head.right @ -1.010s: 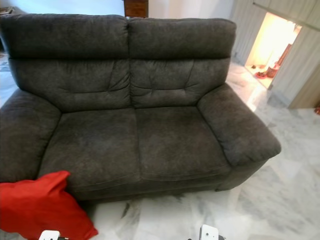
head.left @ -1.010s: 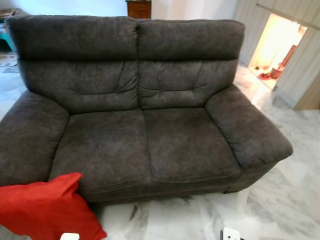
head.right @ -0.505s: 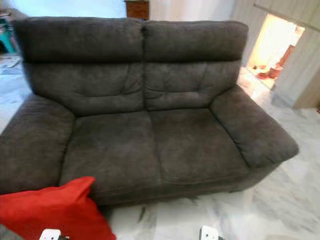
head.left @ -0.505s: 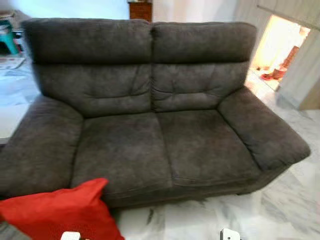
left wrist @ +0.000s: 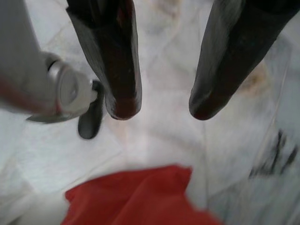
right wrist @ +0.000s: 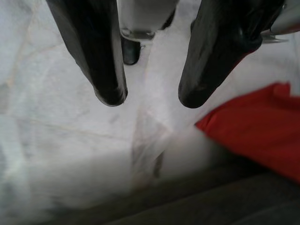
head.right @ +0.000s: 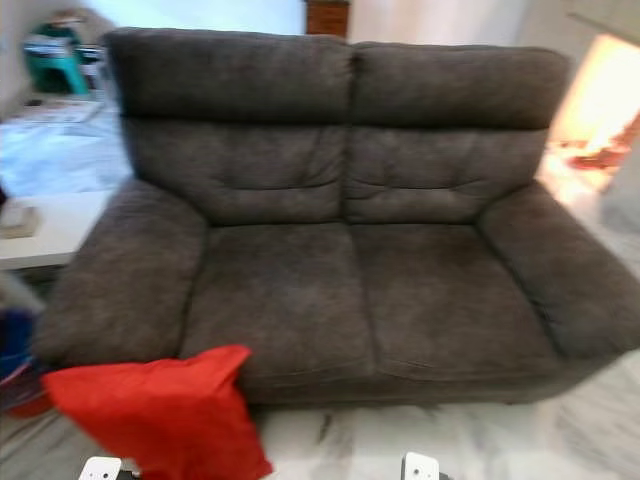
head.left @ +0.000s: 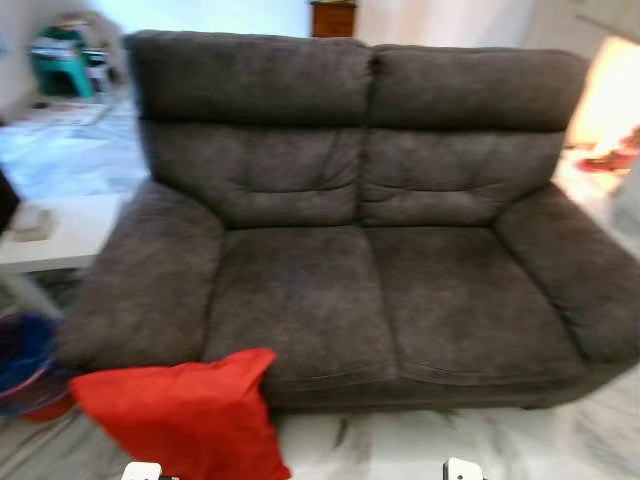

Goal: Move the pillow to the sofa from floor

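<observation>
A red pillow (head.left: pixel 190 410) lies on the marble floor, leaning against the front of the sofa below its left seat. The dark grey two-seat sofa (head.left: pixel 380 290) stands ahead with both seats bare. My left gripper (left wrist: pixel 161 110) hangs over the floor, open, with the red pillow (left wrist: pixel 136 199) just beyond its fingertips. My right gripper (right wrist: pixel 147 101) is open too, above white marble, with the pillow's corner (right wrist: pixel 258 126) off to one side. Nothing is held.
A low white table (head.left: pixel 55 235) with a small object on it stands left of the sofa. A blue and red basket (head.left: pixel 25 365) sits on the floor beside the left armrest. Green furniture (head.left: pixel 60 62) stands far back left. White marble floor (head.left: pixel 420 450) lies before the sofa.
The camera has swung to the left, so sofa and pillow shifted right in the picture and the white table and basket came into view. The pillow has not moved.
</observation>
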You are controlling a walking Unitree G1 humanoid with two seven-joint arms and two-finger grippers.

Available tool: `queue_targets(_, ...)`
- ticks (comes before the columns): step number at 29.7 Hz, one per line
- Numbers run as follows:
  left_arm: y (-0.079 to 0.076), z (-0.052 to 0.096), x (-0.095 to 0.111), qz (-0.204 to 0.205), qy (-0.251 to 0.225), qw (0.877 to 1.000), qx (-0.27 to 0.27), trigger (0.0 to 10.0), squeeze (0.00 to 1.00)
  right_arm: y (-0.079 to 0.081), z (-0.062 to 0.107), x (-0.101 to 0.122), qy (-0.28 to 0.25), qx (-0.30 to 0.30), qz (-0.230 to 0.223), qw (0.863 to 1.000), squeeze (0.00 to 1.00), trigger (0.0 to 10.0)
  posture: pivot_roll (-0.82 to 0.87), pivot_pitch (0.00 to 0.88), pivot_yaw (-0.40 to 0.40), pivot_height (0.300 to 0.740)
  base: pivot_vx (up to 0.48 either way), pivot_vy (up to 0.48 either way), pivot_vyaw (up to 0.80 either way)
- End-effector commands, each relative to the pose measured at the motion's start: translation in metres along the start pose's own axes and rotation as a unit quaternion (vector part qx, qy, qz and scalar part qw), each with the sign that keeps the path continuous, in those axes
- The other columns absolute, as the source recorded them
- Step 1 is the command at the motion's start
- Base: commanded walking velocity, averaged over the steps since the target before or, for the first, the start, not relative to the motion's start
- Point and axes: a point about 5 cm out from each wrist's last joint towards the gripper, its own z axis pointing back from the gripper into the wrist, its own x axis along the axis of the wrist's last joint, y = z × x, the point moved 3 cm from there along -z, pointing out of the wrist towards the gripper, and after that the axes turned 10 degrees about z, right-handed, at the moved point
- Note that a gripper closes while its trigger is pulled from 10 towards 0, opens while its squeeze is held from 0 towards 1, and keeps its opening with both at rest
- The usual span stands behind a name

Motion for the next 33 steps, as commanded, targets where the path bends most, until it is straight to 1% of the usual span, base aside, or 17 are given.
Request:
queue_targets(1,0.0001,0.001,-0.0081,0.004,0.011,1.0,0.0,10.0,0.0,-0.0011,0.0012,-0.0066,0.009,-0.002,-0.002,1.0,0.0,10.0,0.09,0.048,-0.016,0.74,0.0,0.0,0.8)
queue_targets(13,0.0001,0.0009,-0.0062,0.002,0.007,1.0,-0.001,10.0,0.0,-0.0002,0.0014,-0.0078,0.012,-0.001,0.001,1.0,0.0,10.0,0.09,0.04,-0.012,0.74,0.0,0.0,0.8)
queue_targets(26,-0.0005,0.0006,-0.004,0.002,0.003,1.0,-0.002,10.0,0.0,0.0012,0.0012,-0.0078,0.012,0.0,-0.001,1.0,0.0,10.0,0.1,0.051,-0.01,0.74,0.0,0.0,0.8)
queue_targets(29,-0.0001,0.0005,-0.0041,-0.002,0.005,1.0,0.0,10.0,0.0,0.0007,0.0012,-0.0072,0.01,-0.002,-0.006,1.0,0.0,10.0,0.1,0.054,-0.01,0.74,0.0,0.0,0.68)
queue_targets(30,0.0002,0.0005,-0.0042,-0.004,0.005,1.0,0.001,10.0,0.0,0.0001,0.0013,-0.007,0.007,-0.005,-0.026,1.0,0.0,10.0,0.1,0.054,-0.01,0.74,0.0,0.0,0.0)
queue_targets(33,0.0005,0.0005,-0.0035,-0.001,0.003,1.0,0.003,10.0,0.0,-0.0006,0.0012,-0.0058,0.003,-0.007,-0.035,0.999,0.0,10.0,0.1,0.055,-0.011,0.74,0.0,0.0,0.0)
